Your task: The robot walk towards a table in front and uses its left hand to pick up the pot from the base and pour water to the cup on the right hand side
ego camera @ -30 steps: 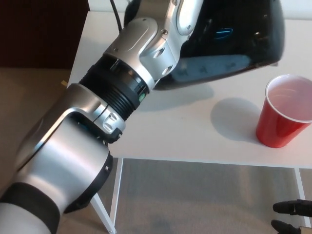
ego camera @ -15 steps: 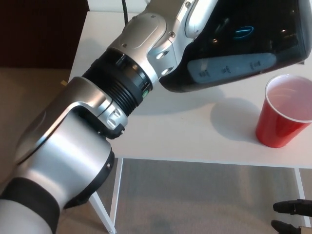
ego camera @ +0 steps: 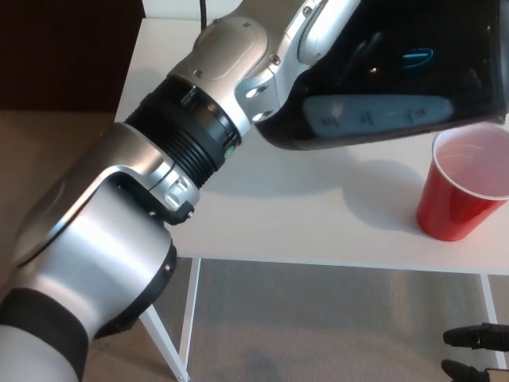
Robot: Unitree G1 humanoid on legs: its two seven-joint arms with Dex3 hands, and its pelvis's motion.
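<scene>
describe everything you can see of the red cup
The red cup is a plastic party cup, red outside with a pale pinkish-white inside. It stands upright near the front right edge of the white table, its right side cut off by the picture. The black pot hangs tilted just above its rim; whether they touch is unclear. No water is visible.

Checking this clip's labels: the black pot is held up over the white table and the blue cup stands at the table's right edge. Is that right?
Not quite. The head view shows the cup is red, not blue. The rest holds: the black pot is up over the white table, and the cup stands at its right edge.
</scene>
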